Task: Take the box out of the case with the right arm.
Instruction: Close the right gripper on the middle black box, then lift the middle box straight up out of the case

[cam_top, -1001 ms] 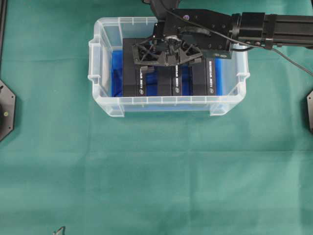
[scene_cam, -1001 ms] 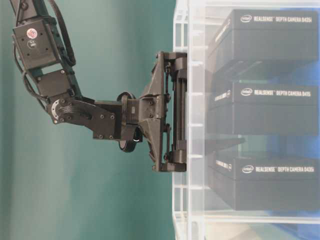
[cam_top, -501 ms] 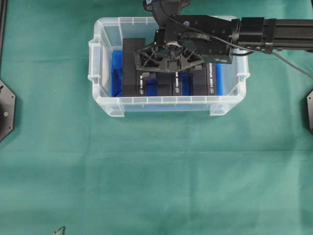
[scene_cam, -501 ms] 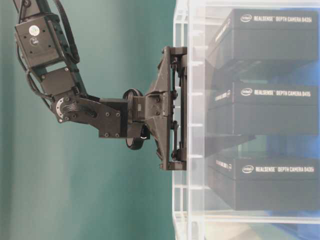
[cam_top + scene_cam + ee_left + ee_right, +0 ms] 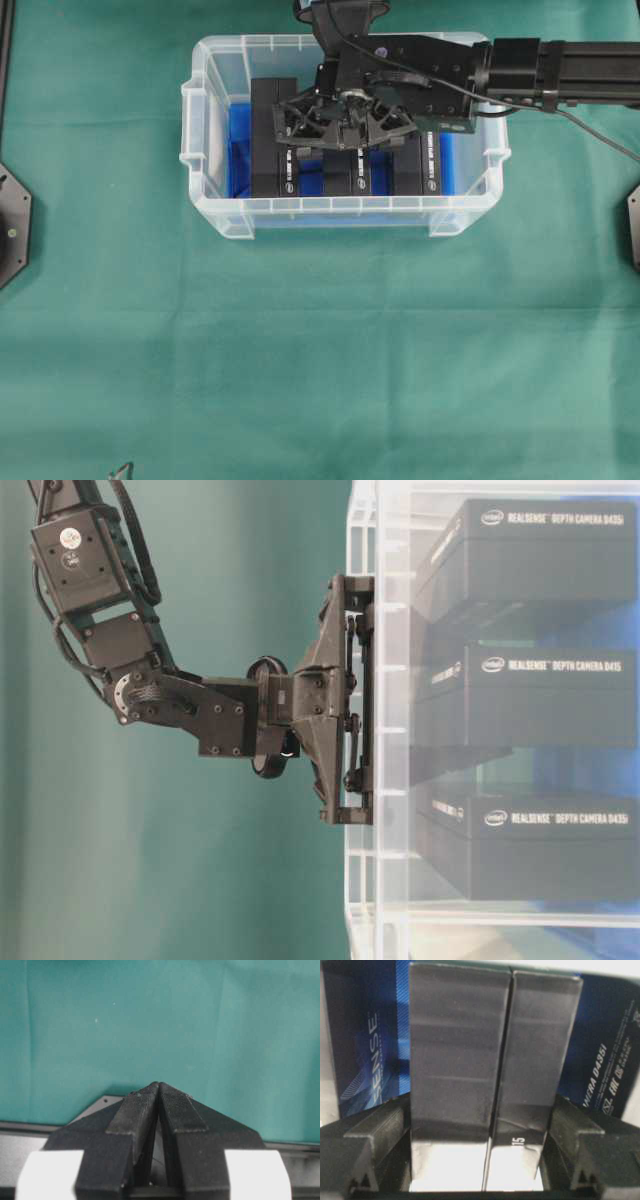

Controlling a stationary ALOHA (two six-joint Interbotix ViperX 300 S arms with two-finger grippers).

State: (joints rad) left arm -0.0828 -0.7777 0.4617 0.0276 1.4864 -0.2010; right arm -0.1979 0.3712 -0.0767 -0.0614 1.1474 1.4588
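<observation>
The case (image 5: 345,205) is a clear tub with a blue floor (image 5: 238,150), standing at the far middle of the green cloth. Three black boxes stand side by side in it. My right gripper (image 5: 345,135) reaches down into the case over the middle box (image 5: 348,175). In the right wrist view that box (image 5: 470,1060) fills the space between the jaws of the gripper (image 5: 477,1130), and both fingers (image 5: 380,1132) lie against its sides. The box stands in its row. My left gripper (image 5: 159,1087) is shut and empty over bare cloth.
A left box (image 5: 265,110) and a right box (image 5: 425,170) flank the gripped one closely. The case walls (image 5: 380,730) surround the gripper. The right arm (image 5: 220,715) slopes in from the far right. Dark base plates (image 5: 12,225) sit at both table sides.
The right gripper has sunk a little deeper into the case and its jaws have drawn in from wide open onto the middle box. The boxes have not moved.
</observation>
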